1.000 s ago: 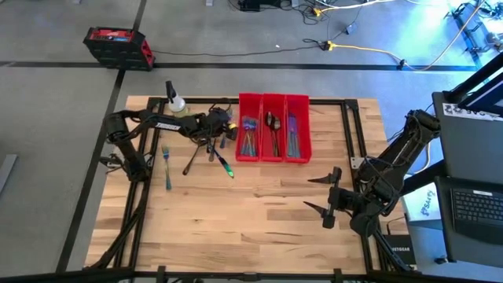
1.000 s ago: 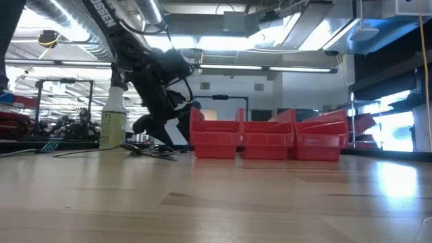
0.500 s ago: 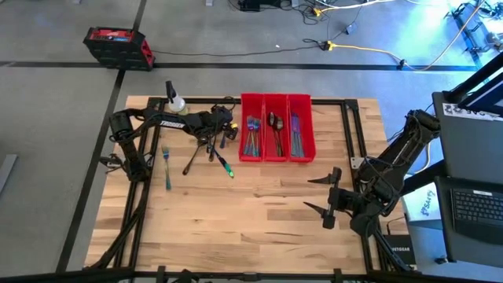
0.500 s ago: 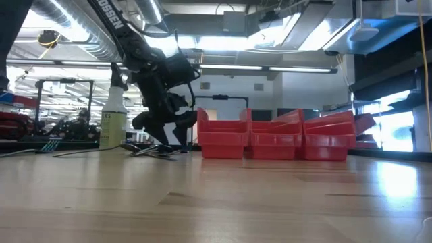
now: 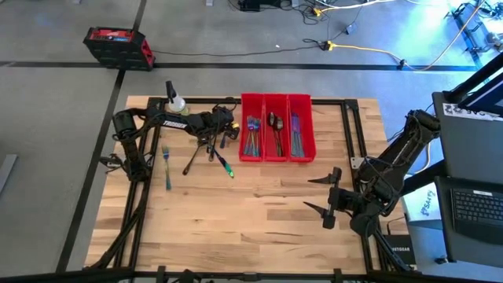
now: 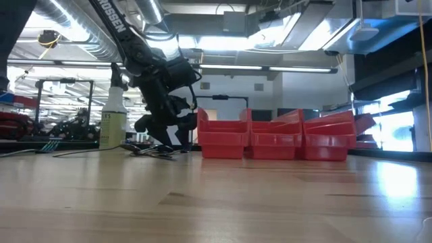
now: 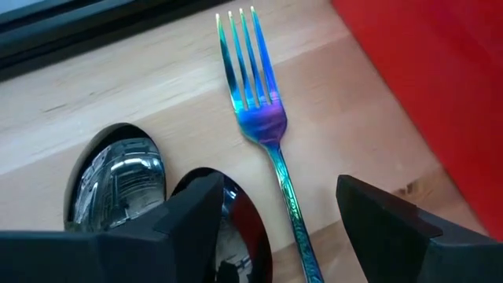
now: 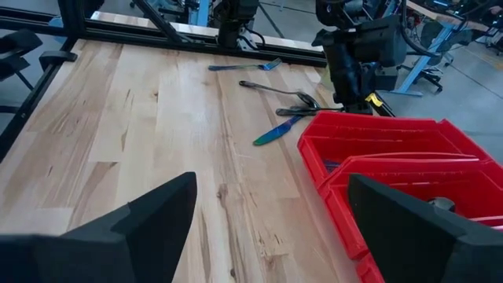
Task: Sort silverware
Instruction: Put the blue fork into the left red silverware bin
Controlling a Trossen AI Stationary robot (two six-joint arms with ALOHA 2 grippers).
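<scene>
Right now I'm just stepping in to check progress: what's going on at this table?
The left gripper is open and poised over loose silverware beside the red bins, straddling an iridescent fork next to two dark spoons. Some cutlery already lies in the bins; a fork and knife remain on the table. The right gripper waits, open, at the table's right edge.

fork [image 7: 263, 118] — handle cut off by edge | spoons [image 7: 118, 185] — bowls partly hidden

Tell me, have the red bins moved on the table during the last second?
Yes. The red bins slid slightly toward the right, away from the spray bottle, which stayed put. The left end effector sits beside them.
</scene>
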